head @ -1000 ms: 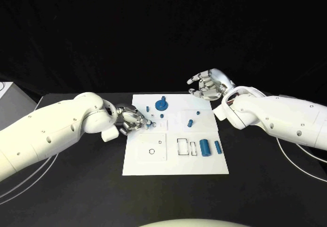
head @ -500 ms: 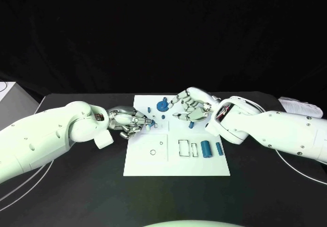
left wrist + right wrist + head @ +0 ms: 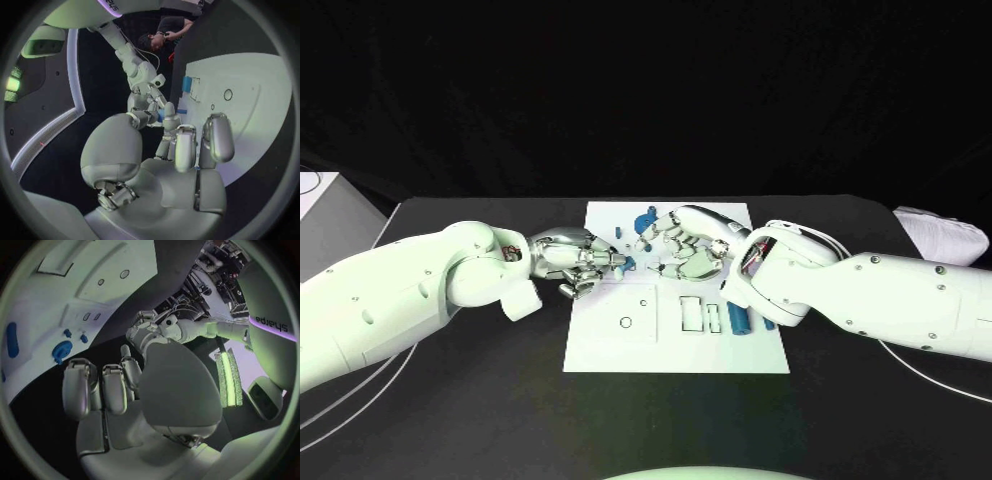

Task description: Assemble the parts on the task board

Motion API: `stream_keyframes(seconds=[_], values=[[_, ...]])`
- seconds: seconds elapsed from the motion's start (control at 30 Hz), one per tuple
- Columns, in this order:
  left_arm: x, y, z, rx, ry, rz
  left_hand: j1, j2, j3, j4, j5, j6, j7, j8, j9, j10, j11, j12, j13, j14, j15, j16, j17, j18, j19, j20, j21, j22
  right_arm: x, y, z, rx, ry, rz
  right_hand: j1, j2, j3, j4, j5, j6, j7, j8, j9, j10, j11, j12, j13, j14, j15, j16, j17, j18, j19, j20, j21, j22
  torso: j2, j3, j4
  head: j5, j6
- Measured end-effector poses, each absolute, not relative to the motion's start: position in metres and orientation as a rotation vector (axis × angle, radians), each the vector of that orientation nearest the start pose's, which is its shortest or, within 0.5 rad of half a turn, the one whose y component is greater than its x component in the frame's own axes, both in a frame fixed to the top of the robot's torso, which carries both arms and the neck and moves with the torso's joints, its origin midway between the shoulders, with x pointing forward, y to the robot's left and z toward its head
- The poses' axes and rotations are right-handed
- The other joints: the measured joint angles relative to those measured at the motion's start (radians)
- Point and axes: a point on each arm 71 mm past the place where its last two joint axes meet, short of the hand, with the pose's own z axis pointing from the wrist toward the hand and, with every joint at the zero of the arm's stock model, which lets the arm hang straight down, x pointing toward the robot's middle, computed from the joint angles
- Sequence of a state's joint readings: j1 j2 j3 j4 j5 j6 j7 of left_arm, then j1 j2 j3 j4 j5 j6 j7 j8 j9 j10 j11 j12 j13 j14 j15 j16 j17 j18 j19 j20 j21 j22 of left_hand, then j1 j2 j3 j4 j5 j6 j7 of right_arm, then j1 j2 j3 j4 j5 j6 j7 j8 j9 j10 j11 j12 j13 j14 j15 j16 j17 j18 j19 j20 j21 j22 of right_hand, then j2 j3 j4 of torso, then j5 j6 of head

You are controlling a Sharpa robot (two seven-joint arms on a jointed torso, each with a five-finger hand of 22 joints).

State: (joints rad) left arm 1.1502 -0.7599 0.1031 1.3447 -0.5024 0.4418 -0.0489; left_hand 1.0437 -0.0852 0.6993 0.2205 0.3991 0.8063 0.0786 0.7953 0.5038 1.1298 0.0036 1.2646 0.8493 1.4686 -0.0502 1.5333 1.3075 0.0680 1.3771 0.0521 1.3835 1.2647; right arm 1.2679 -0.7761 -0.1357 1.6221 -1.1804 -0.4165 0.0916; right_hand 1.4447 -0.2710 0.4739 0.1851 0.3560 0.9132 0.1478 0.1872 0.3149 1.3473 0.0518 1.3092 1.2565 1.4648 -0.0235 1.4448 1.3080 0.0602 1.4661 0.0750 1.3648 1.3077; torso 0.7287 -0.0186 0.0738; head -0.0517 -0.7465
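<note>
- Both arms have come in over the middle of the black worktop (image 3: 473, 400), and the two hands nearly meet above the upper half of the white task board (image 3: 678, 345).
- The left hand (image 3: 578, 261) sits at the board's left edge. Its fingers are curled in around a small blue part (image 3: 627, 263), which pokes out at its fingertips.
- The left wrist view shows those fingers (image 3: 187, 145) bunched together, with a bit of blue between them and the right hand just beyond.
- The right hand (image 3: 687, 246) hangs over the board's upper middle, fingers bent inward. I cannot tell whether it holds anything; no piece shows between its fingers.
- In the right wrist view its fingers (image 3: 100, 387) are side by side, curled toward the palm, above the board.
- A round blue part (image 3: 648, 220) lies near the board's top edge, just behind the two hands; the right wrist view shows it too (image 3: 62, 350).
- Two blue cylinders (image 3: 738, 318) lie on the board's right side, next to a rectangular slot (image 3: 691, 313) and close under the right forearm.
- A small ring outline (image 3: 626, 322) marks the board's lower left panel.
</note>
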Motion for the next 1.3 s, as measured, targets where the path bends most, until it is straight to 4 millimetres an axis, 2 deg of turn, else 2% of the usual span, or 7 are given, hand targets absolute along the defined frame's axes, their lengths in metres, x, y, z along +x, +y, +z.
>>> stream_keyframes(seconds=[0.07,0.73,0.8,1.3], values=[[0.494,0.185,-0.197,-0.47,2.296,-1.513,0.0,0.0,0.0,0.0,0.0,0.0,0.0,0.0,0.0,0.0,0.0,0.0,0.0,0.0,0.0,0.0,0.0,0.0,0.0,0.0,0.0,0.0,0.455,-0.133,-0.169,-0.115,1.598,1.056,0.0,0.0,0.0,0.0,0.0,0.0,0.0,0.0,0.0,0.0,0.0,0.0,0.002,0.0,0.0,0.0,0.0,-0.015,0.0,0.0,0.0,0.0,0.0,0.0007,-0.0005,0.0,0.0],[0.493,0.183,-0.199,-0.446,2.299,-1.506,-0.008,0.0,0.0,0.0,0.004,0.001,0.0,0.0,0.003,0.004,-0.003,0.0,0.001,-0.002,-0.001,0.004,0.0,0.0,0.0,0.0,0.0,0.0,0.449,-0.121,-0.169,-0.121,1.592,1.085,-0.004,-0.004,0.0,0.0,0.0,-0.003,0.003,-0.004,-0.002,0.003,0.004,0.006,0.007,0.0,0.0,0.006,0.0,-0.015,0.0,0.0,0.007,0.0,0.0,0.0012,-0.0001,-0.003,-0.004],[0.493,0.183,-0.198,-0.446,2.298,-1.506,-0.009,-0.001,0.0,0.0,0.004,0.003,-0.003,0.0,0.003,0.004,-0.003,0.0,0.001,-0.004,-0.003,0.004,0.0,0.0,0.0,0.0,0.0,0.0,0.449,-0.121,-0.17,-0.121,1.595,1.086,-0.01,0.003,0.0,0.0,0.0,-0.003,0.003,-0.004,-0.002,0.003,0.004,0.006,0.008,0.0,0.0,0.006,0.0,-0.015,0.0,0.0,0.012,0.0,0.0,0.0008,0.0,-0.003,-0.005],[0.494,0.184,-0.199,-0.447,2.29,-1.503,-0.011,-0.003,-0.003,-0.003,0.004,0.007,0.0,-0.005,0.008,0.007,-0.004,0.0,0.002,-0.004,-0.003,0.004,0.0,0.0,0.0,0.0,0.0,0.0,0.449,-0.119,-0.172,-0.127,1.612,1.089,-0.015,0.007,0.0,0.0,0.0,-0.003,0.003,-0.004,-0.003,0.007,0.007,0.009,0.014,0.0,0.0,0.006,0.0,-0.015,0.0,0.0,0.012,0.0,0.0,0.0009,0.0003,-0.004,-0.008]])
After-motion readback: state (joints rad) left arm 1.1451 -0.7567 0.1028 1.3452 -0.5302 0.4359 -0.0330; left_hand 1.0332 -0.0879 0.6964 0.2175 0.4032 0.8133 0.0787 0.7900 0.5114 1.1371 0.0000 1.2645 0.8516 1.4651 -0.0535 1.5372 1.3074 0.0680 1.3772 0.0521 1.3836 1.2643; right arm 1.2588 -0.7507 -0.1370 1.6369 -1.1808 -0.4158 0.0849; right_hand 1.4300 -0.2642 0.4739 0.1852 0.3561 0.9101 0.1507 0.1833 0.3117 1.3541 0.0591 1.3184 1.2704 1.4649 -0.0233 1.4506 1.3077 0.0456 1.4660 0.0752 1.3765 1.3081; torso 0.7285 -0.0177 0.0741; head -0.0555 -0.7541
